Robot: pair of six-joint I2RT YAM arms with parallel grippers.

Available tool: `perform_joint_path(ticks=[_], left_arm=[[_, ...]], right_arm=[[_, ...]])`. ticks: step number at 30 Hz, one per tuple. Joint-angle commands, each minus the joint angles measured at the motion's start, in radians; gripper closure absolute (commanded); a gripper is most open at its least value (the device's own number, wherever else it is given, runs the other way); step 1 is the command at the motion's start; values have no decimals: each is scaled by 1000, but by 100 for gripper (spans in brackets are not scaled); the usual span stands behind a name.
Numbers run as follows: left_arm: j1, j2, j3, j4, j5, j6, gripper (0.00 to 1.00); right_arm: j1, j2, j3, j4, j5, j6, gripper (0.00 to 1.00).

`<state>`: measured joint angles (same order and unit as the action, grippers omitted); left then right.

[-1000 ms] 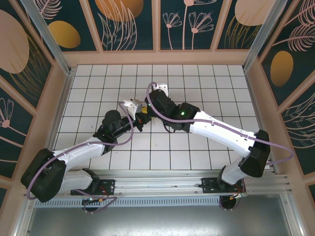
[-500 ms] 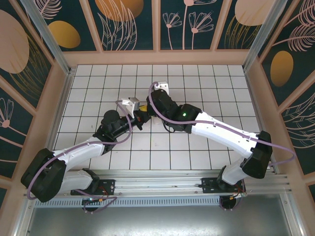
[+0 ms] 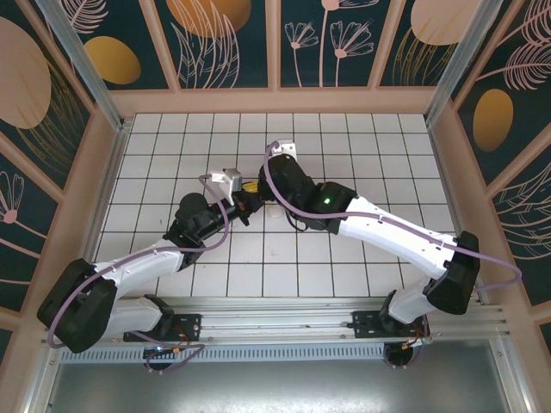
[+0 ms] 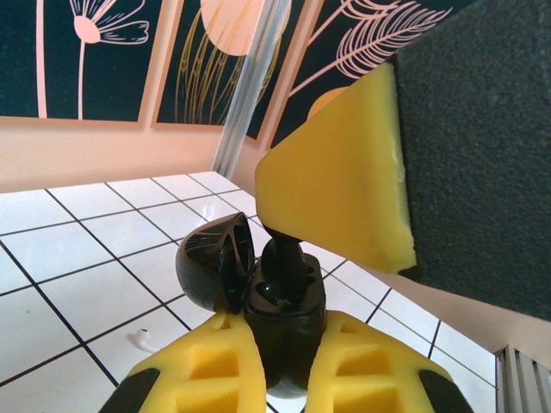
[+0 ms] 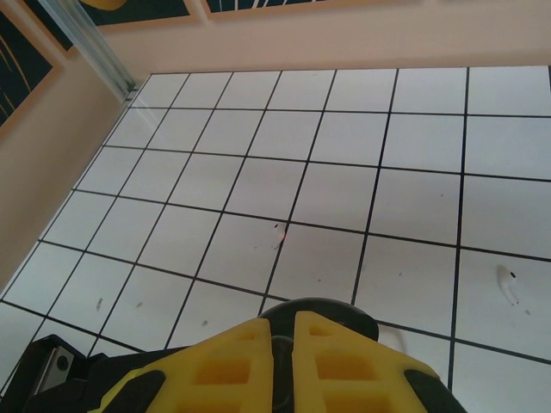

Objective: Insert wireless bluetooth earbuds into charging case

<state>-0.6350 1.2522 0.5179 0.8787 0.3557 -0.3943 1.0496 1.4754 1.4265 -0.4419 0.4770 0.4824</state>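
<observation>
My left gripper [image 4: 284, 331] is shut on the black charging case [image 4: 288, 310], holding it upright with its lid [image 4: 211, 262] swung open to the left. A black earbud [image 4: 282, 262] stands stem-down in the case's opening. My right gripper [image 5: 281, 323] comes down from above, shut on that earbud [image 5: 281, 346], and one of its yellow fingers [image 4: 336, 198] sits just over the case. Beyond the right fingertips I see the case's dark rim [image 5: 340, 308]. In the top view both grippers meet at mid-table [image 3: 250, 193]. A white earbud [image 4: 142, 338] lies on the tiles beside the case.
The white tiled floor [image 3: 370, 155] stretches out on all sides, closed in by peach walls [image 3: 275, 101] and a metal corner post [image 4: 250, 86]. A white earbud [image 5: 510, 285] lies on a tile to the right in the right wrist view.
Both wrists have risen slightly, still meeting at the same spot. Neither grip has changed.
</observation>
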Motion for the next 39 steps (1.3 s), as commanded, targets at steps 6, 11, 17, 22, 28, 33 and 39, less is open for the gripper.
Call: perform_joint_path(ticks=[6,11,17,22,28,33,39], left_arm=[[2,-4,53,98,-22,19,100],[2,-4,59,97,-20,23,100],[3,-5,51,104,-20,32,100],[2,-2,38,108,-22,59,100],[2,4,29,109,-24,72,100],[3,6,27,106,-26,79,100],[3,6,30,101,-25,85,100]], right_arm=[[13,-43,-24,20,-107,-85,90],[15,-60,-33,50,-140,-138,90],[15,-58,-12,26,-80,-151,90],[15,-60,-6,27,-35,-165,90],[15,-44,22,23,8,-190,90],[14,-28,52,9,23,-191,90],[13,-23,60,-15,32,-172,90]])
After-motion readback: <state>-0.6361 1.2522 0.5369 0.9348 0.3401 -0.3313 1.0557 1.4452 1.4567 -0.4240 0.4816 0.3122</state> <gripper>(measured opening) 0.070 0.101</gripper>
